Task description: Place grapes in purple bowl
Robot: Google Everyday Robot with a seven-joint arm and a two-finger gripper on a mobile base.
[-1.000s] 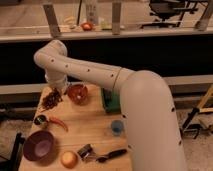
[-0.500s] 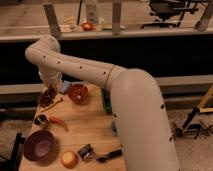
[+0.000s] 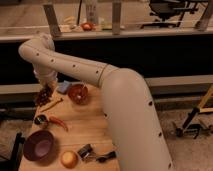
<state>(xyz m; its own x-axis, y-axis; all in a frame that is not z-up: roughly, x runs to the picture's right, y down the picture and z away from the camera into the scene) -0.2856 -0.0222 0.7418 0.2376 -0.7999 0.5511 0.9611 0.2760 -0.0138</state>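
The robot's cream-coloured arm (image 3: 95, 75) reaches from the lower right across the pale wooden desk (image 3: 85, 127) to its far left corner. There the tool (image 3: 46, 86) hangs just above the dark purple-brown bunch of grapes (image 3: 44, 95); its fingers are clamped on the fruit. The grapes hang over the desk's far left edge, just left of the small red-orange bowl (image 3: 78, 93). The deep matte purple bowl (image 3: 39, 145) sits well apart from them at the near left corner. Between the two lie a red chili pepper (image 3: 58, 122) and a small dark cup (image 3: 41, 119). A round orange fruit (image 3: 69, 159) rests just right of the purple bowl.
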